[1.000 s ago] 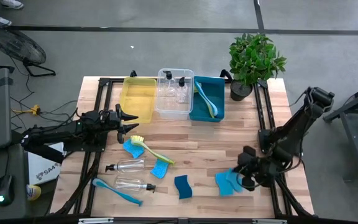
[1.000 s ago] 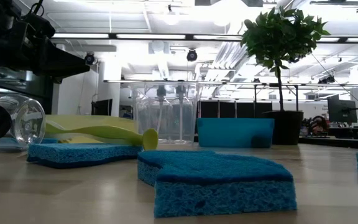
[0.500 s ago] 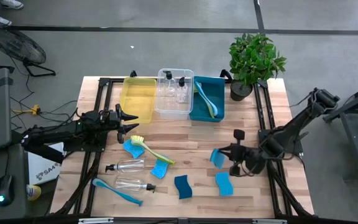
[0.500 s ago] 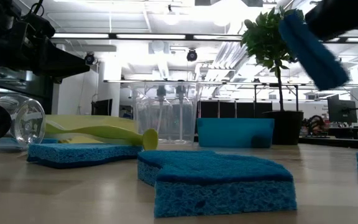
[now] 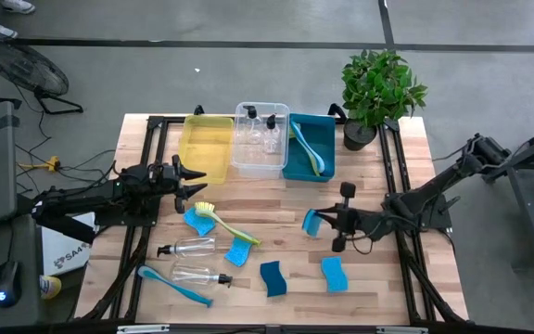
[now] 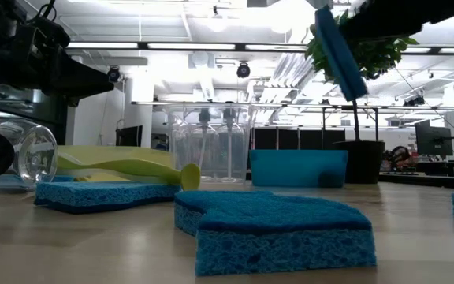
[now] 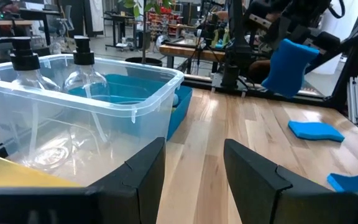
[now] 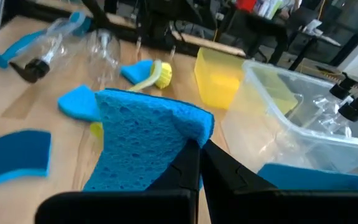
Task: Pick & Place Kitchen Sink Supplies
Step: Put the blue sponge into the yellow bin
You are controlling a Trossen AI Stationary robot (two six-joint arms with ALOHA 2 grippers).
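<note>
Above table | right gripper (image 5: pixel 320 224) clamps blue sponge (image 5: pixel 311 223); no legible labels

Blue sponge (image 6: pixel 340 51) aloft in right claw (image 6: pixel 351 24)

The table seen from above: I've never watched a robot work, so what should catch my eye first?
Most striking is the right gripper holding a small blue rectangular sponge in the air above the wooden table, in front of the teal plastic bin. At the table's back edge stand the yellow plastic bin, the clear plastic bin with pump bottles, and a potted green plant. More sponges, bottles and brushes lie scattered near the front.
</note>
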